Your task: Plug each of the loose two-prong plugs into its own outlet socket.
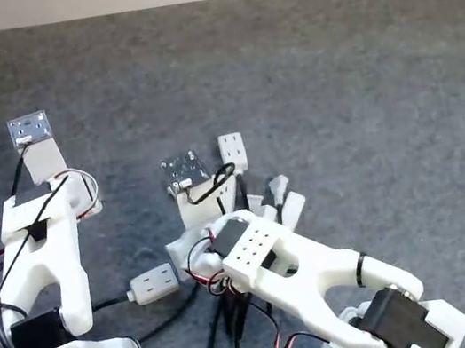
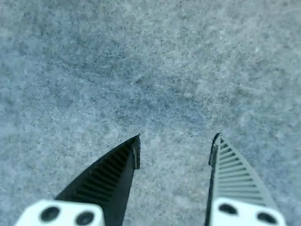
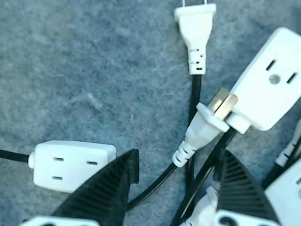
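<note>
Apparently, glossy plug (image 3: 205,126) touches blocky socket (image 3: 267,81).

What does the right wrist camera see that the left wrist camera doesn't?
Right wrist view alone: a loose white plug, a second plug whose brass prongs meet the end of a white outlet socket, another outlet socket, black cords, and the open right gripper. Left wrist view alone: the open left gripper. Both: grey carpet under an open gripper.
</note>
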Robot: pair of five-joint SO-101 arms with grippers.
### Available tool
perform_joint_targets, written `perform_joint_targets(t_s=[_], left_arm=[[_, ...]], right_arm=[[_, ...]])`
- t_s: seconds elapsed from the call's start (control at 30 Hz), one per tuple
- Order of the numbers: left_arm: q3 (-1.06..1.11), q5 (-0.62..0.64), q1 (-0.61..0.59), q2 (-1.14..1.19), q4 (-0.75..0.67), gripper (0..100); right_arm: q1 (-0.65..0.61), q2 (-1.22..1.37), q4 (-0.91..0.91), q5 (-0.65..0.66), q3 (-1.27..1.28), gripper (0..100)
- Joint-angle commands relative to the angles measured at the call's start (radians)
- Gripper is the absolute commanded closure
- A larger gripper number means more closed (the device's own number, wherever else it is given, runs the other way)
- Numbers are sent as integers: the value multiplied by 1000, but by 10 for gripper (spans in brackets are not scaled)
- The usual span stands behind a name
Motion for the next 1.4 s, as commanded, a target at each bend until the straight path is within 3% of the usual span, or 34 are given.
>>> perform_joint_targets(t_s=[0.0, 0.43, 0.53, 0.73, 0.93, 1.13, 1.3, 1.37], left_arm=[[-4, 9, 15, -2, -15, 748], [-4, 9, 15, -2, -17, 748], [-4, 9, 15, -1, -17, 748], [-2, 9, 15, -1, -14, 748], [-2, 9, 15, -1, -14, 748], [-2, 9, 15, -1, -14, 748], [-2, 9, 15, -1, -14, 748], [-2, 9, 15, -1, -14, 748]], right_arm=[[-31, -7, 1, 5, -56, 742], [-67, -4, -1, 6, -61, 742], [-62, 13, -70, 5, -50, 742], [1, 213, -166, 3, -41, 742], [96, 271, -131, -69, -99, 747], [150, 272, -116, -69, -127, 981], [185, 272, -96, -66, -122, 988], [216, 271, -2, 15, -131, 988]])
